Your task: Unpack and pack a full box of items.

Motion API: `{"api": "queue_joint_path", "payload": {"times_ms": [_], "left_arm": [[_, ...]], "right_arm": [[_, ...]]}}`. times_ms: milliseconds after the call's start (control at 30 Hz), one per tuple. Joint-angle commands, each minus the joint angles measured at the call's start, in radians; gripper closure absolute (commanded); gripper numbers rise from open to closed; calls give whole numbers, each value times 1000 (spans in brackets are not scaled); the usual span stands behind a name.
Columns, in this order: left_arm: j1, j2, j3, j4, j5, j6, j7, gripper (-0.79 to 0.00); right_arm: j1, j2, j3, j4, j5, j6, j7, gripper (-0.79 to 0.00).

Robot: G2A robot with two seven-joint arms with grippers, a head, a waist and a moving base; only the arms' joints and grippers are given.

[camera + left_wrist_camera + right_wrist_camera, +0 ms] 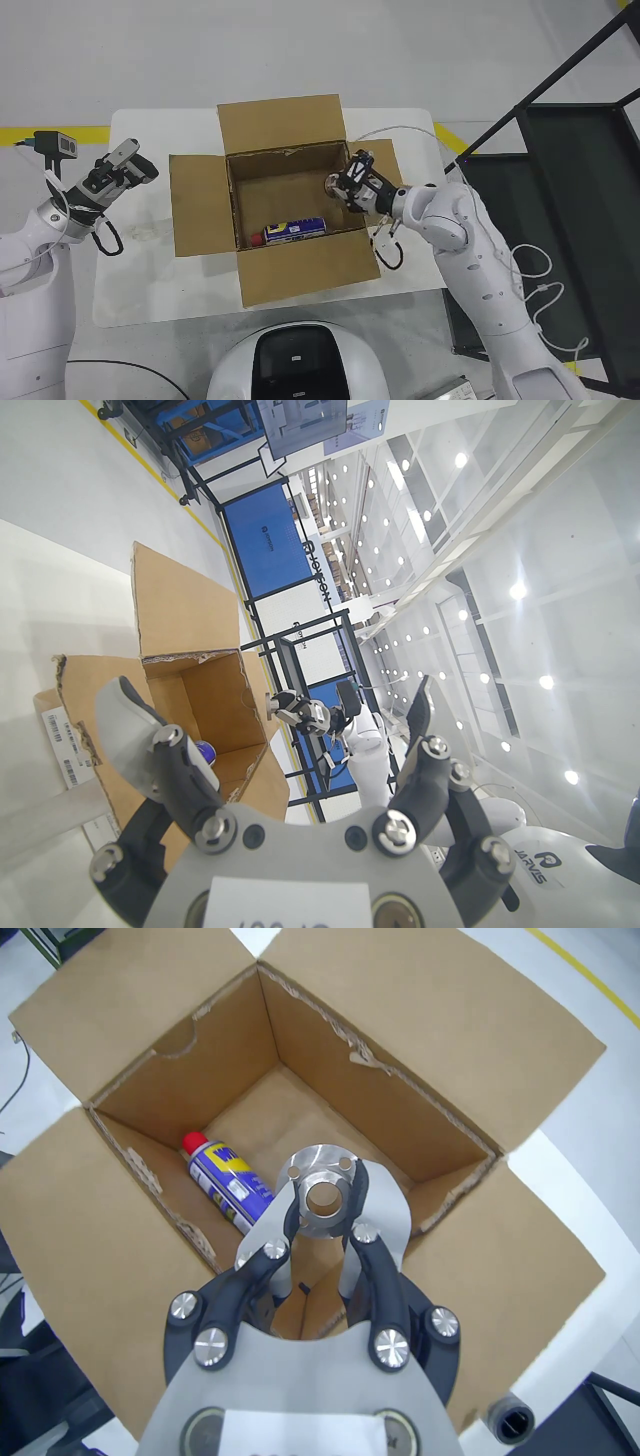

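An open cardboard box stands in the middle of the white table, its flaps spread out. A blue and yellow spray can with a red cap lies on the box floor by the near wall. My right gripper hangs over the box's right side, shut on a round metal flange with bolt holes. My left gripper stays open and raised over the table's left end, away from the box, with nothing between its fingers.
A black metal rack stands just right of the table. A black cylindrical part lies on the white table near the box's flap. Bare table runs along the left and front of the box.
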State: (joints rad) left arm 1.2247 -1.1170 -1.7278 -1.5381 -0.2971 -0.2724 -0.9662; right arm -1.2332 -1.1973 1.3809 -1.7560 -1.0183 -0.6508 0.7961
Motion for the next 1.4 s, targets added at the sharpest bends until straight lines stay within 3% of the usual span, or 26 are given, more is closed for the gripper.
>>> {"api": "queue_joint_path", "payload": {"times_ms": [0,267,500,900,1367], "left_arm": [[0,0,0,0,0,0,0,-785],[0,0,0,0,0,0,0,-785],[0,0,0,0,0,0,0,-785],[0,0,0,0,0,0,0,-785],[0,0,0,0,0,0,0,-785]], "right_arm": [[-51,13,70,-29,5,-40,15,0],[-247,49,315,-83,133,-37,29,0],[-312,61,407,14,107,23,-36,0],[-298,75,385,212,-6,64,-95,0],[-134,74,278,505,-104,168,-227,0]]}}
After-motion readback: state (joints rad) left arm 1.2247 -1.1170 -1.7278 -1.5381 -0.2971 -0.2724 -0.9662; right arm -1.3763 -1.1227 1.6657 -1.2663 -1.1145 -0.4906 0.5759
